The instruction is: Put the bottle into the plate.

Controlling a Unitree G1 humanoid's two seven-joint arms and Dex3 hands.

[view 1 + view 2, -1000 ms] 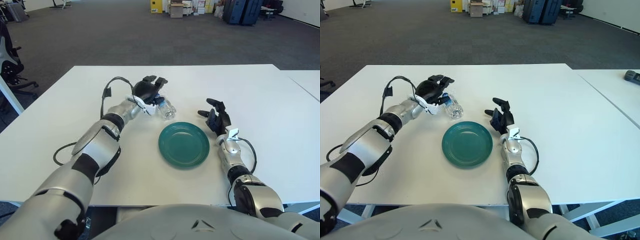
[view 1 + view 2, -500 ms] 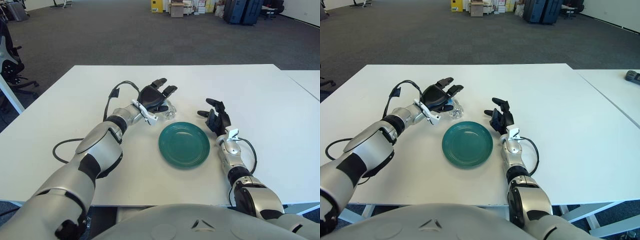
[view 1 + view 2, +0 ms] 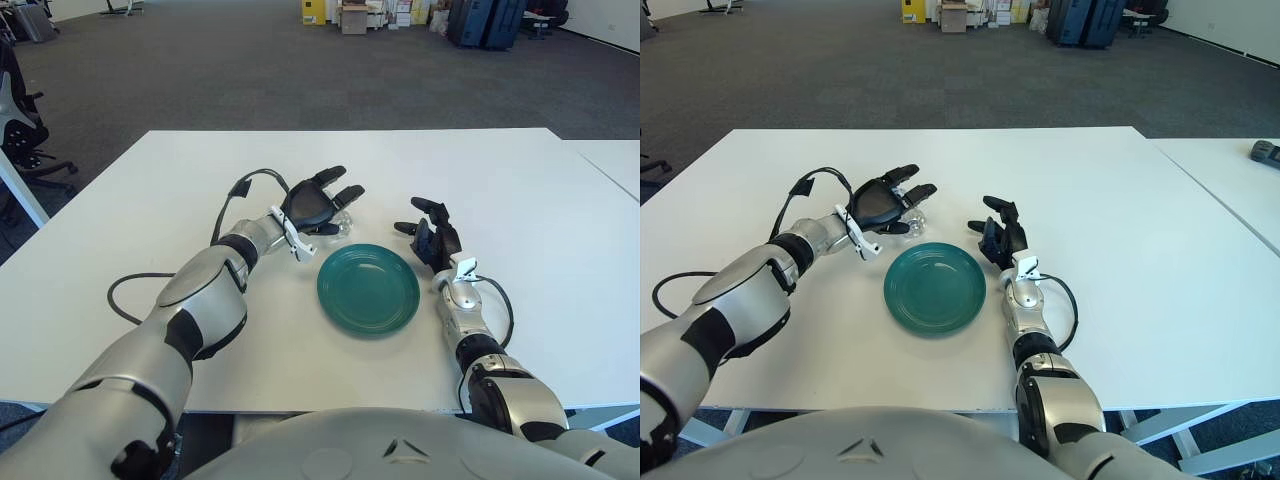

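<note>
A: The left hand (image 3: 318, 205) is reaching over the middle of the table (image 3: 150, 230), just beyond the far-left rim of the plate (image 3: 368, 288). Its palm is turning down, and its fingers (image 3: 331, 176) are spreading out straight.

B: Is it gripping the bottle (image 3: 910, 217)?

A: Cannot say for sure. The bottle is showing only as a clear patch under the fingers, on the plate side of the hand. The fingers are pointing past it rather than wrapping it, so the hand is looking released; whether the palm is touching the bottle, the views are not showing.

B: Where is the bottle sitting against the plate?

A: Outside it, just beyond the far-left rim. The green plate is lying flat, slightly nearer the front edge than the centre of the table, with nothing in it.

B: And the right hand (image 3: 428, 235)?

A: It is showing just beside the plate's right rim, fingers half curled and holding nothing, palm facing the plate. Whether it is touching the table cannot be told.

B: Anything else on the table?

A: A black cable (image 3: 130, 290) is looping from the left forearm onto the table near the left edge.
</note>
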